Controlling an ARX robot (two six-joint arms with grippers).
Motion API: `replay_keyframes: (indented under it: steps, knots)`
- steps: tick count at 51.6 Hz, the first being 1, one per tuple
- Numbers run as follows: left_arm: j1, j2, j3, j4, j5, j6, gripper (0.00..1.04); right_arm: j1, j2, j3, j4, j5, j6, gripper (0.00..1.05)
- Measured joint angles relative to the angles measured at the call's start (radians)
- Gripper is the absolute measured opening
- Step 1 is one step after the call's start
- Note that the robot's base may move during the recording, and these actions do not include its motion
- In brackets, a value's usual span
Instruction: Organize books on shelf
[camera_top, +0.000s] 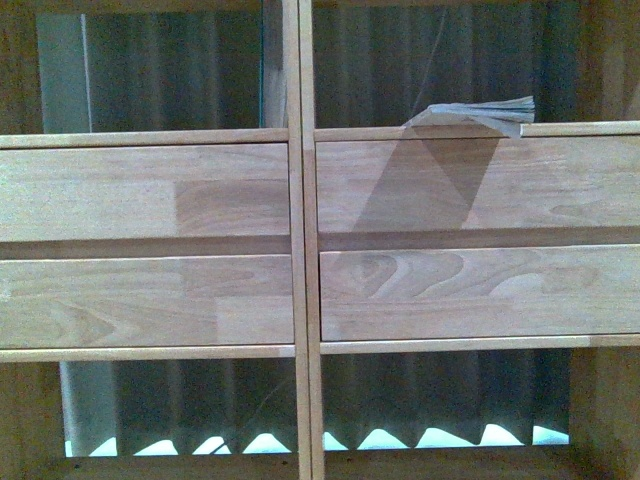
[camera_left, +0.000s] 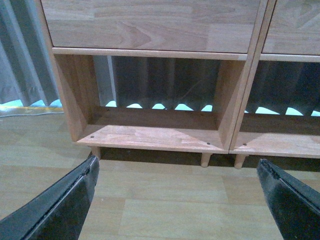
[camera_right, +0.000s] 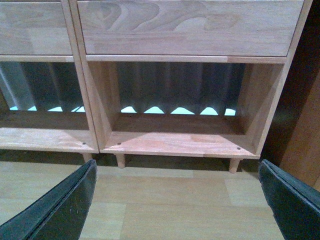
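1. Shelf (camera_top: 300, 250) fronts face both wrist cameras. Before it, the left gripper (camera_left: 177, 165) has its two dark fingers (camera_left: 65, 200) spread wide, with only floor showing between them.
2. The right gripper (camera_right: 177, 165) stands likewise: its fingers (camera_right: 60, 205) are well apart and hold nothing.
3. A light wooden floor (camera_left: 165, 205) lies under both grippers and runs up to the shelf's short legs (camera_left: 205, 159).
4. Beyond the left gripper is the lower left compartment (camera_left: 150, 136), with a drawer front (camera_left: 150, 25) directly above it.
5. Beyond the right gripper is the lower right compartment (camera_right: 175, 142). Just to its right stands a darker reddish-brown cabinet (camera_right: 306, 145), close against the shelf's side.
6. A grey pleated curtain (camera_top: 180, 70) shows through the open backs of the compartments, and bright light shows under its hem.
7. In the front view, four drawer fronts fill the middle, two to each column.
8. A book (camera_top: 480, 112) lies flat on the ledge of the upper right compartment — greyish page edges toward the camera. Its near corner juts over the drawer front below and throws a slanted shadow on it. Its cover colour cannot be told.
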Motion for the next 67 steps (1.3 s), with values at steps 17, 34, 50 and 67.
replay_keyframes:
  steps: [17, 34, 50, 67]
  knots:
    - [0.0, 0.0, 0.0, 0.0, 0.0, 0.0, 0.97, 0.0, 0.0, 0.0, 0.0, 0.0, 0.0, 0.98]
    - [0.0, 0.0, 0.0, 0.0, 0.0, 0.0, 0.97, 0.0, 0.0, 0.0, 0.0, 0.0, 0.0, 0.98]
    - [0.0, 0.0, 0.0, 0.0, 0.0, 0.0, 0.97, 0.0, 0.0, 0.0, 0.0, 0.0, 0.0, 0.98]
    - [0.0, 0.0, 0.0, 0.0, 0.0, 0.0, 0.97, 0.0, 0.0, 0.0, 0.0, 0.0, 0.0, 0.98]
